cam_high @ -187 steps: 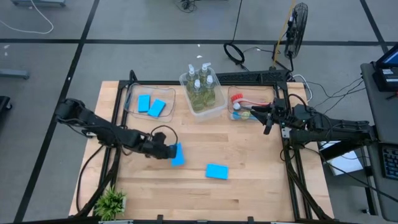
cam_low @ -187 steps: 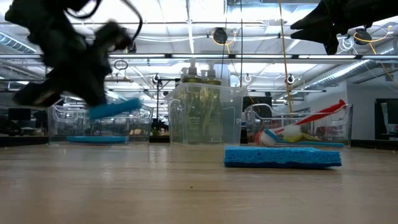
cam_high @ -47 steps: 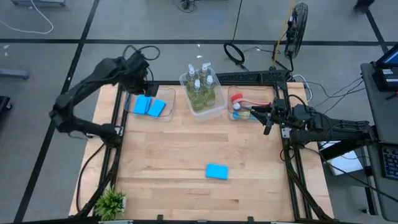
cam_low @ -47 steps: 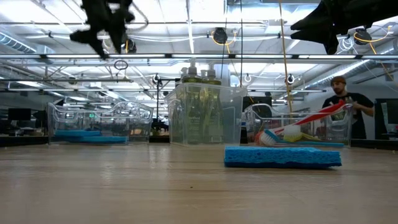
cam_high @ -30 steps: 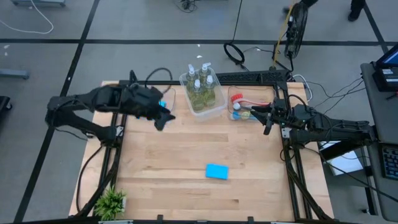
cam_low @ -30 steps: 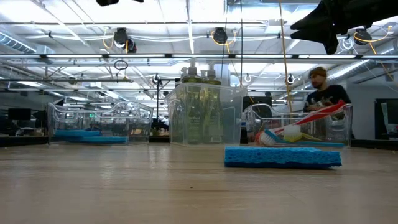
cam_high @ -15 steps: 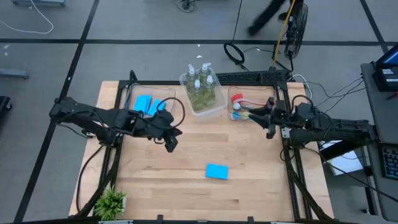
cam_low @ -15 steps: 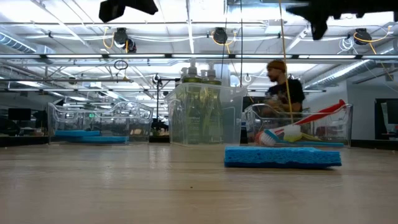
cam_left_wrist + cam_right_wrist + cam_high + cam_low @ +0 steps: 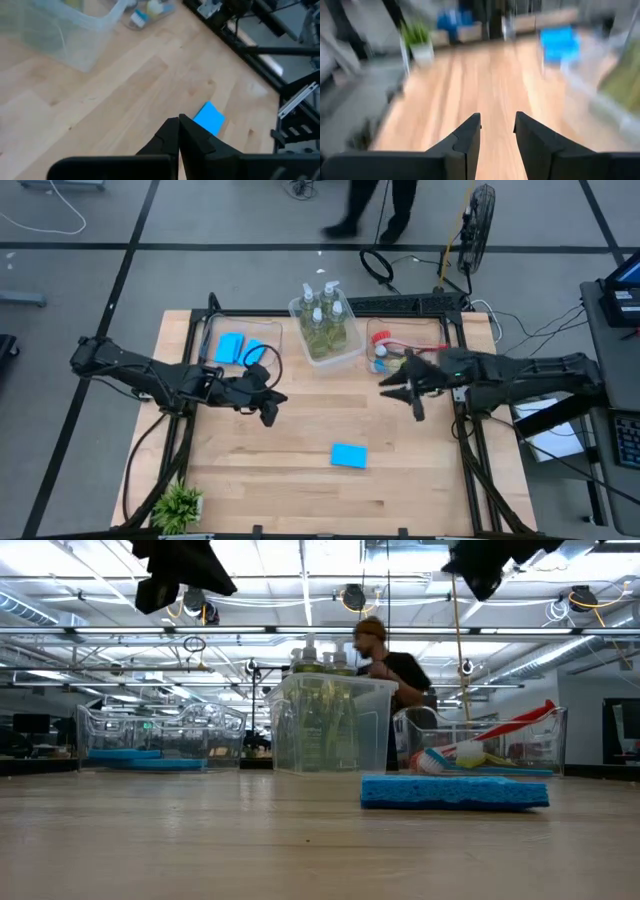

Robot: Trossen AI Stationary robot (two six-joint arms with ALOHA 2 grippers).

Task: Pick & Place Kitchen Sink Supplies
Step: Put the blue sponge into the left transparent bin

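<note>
While both arms hang above the counter (image 9: pixel 300 480), notes by item:

Left claw (image 9: pixel 269 416): fingers pressed together, nothing between them; hovering over bare wood near the counter's middle, clear of the surface. Its wrist view shows the two dark fingertips (image 9: pixel 178 125) meeting, with the loose sponge beyond them.

Right claw (image 9: pixel 414 407): fingers apart with a narrow gap, nothing held; reaching in from the right, just in front of the brush bin. Right wrist view shows the gap between its fingers (image 9: pixel 470 131) with only wood behind it.

Loose sponge (image 9: pixel 348 455): flat blue rectangle lying alone on the counter toward the front, between the two claws and touched by neither. Also seen lying flat in the low view (image 9: pixel 454 791).

Left bin (image 9: pixel 212 352): clear plastic, at the back left; blue sponges (image 9: pixel 232 346) lie inside.

Middle bin (image 9: pixel 345 352): clear, at the back centre; holds the pump bottles (image 9: pixel 320 315) of yellow-green soap, standing upright.

Brush bin (image 9: pixel 375 363): clear, at the back right; a red-handled brush (image 9: pixel 520 722) leans inside with its handle sticking above the rim.

Potted plant (image 9: pixel 178 505): front left corner, well apart from everything else.

Person (image 9: pixel 385 665): passing in the room behind the counter.
</note>
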